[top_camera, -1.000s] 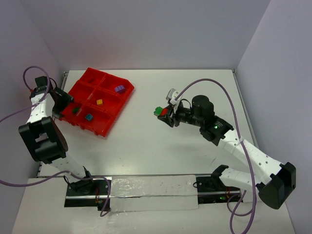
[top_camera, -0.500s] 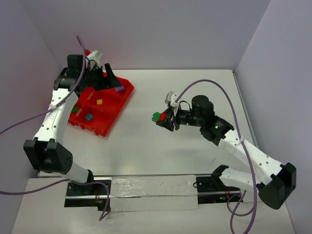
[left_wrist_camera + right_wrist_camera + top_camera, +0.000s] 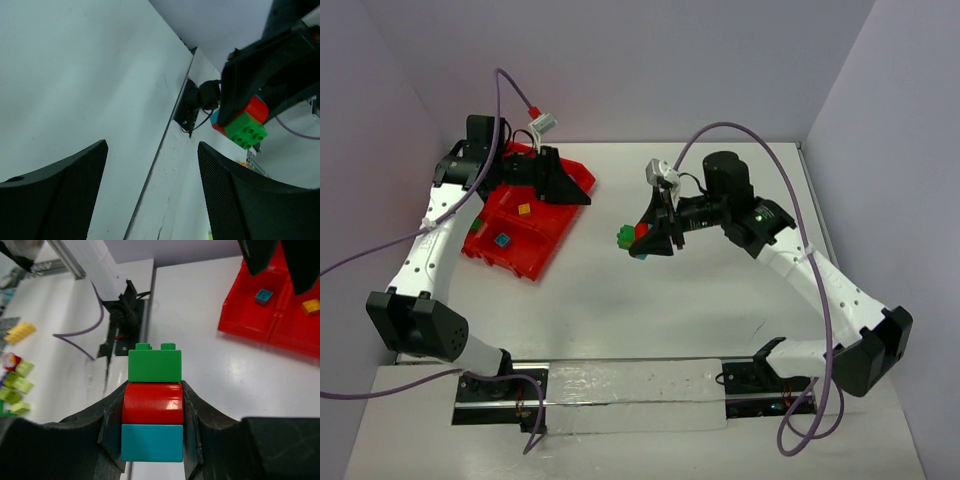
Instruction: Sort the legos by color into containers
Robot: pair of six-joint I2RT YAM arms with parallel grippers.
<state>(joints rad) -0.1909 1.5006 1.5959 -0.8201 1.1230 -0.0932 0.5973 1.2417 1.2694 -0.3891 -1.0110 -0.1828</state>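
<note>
Right arm now sits higher; right gripper (image 3: pixel 645 240) clamps green-red-cyan brick stack (image 3: pixel 154 405). Left gripper (image 3: pixel 578 190) gapes empty over red tray (image 3: pixel 516 258). Next, likely: pull the stack apart.

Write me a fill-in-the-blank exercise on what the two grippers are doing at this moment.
1. The right gripper is shut on a stack of three Lego bricks: green at one end, cyan at the other, and ____ in the middle.
2. The left gripper holds nothing and its jaws are ____.
3. In the top view the left gripper hangs over the red compartmented ____.

Missing words: red; open; tray.
</note>
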